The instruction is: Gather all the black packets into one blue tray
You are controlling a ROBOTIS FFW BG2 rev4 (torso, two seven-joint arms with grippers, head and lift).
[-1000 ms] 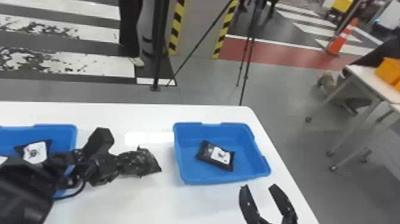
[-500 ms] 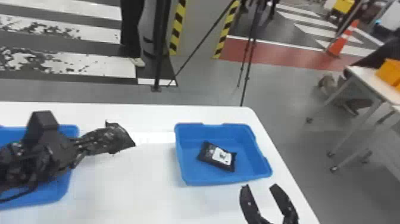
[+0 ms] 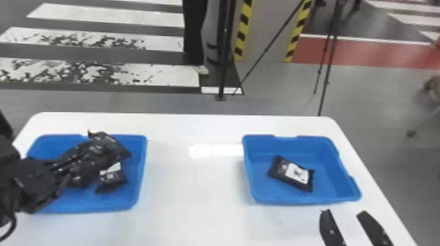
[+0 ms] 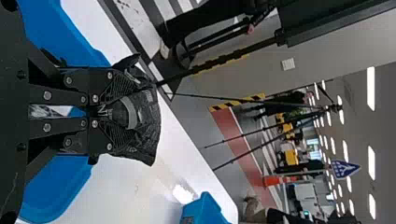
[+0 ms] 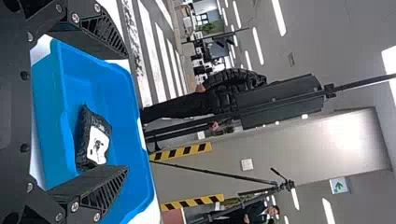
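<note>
The head view gives both trays on the white tabletop (image 3: 193, 196). The left gripper (image 3: 86, 156) is over the left tray (image 3: 139, 173), pinching a crumpled packet (image 3: 113, 149). A second packet (image 3: 113, 180) lies inside that tray, its white label partly behind the held one. The right tray (image 3: 304, 198) has a third packet (image 3: 291, 173) lying in it, set at a slant, label up. The right gripper (image 3: 343, 213) is just beside that tray, fingers spread and empty.

The left wrist view brings the pinch close: the left gripper (image 4: 122, 112) has its fingertips pressed on both sides of the held packet, where a pale curved band shows, and a corner of the right tray appears farther off. The right wrist view looks into the right tray, adding the dark figure on its packet's label.
</note>
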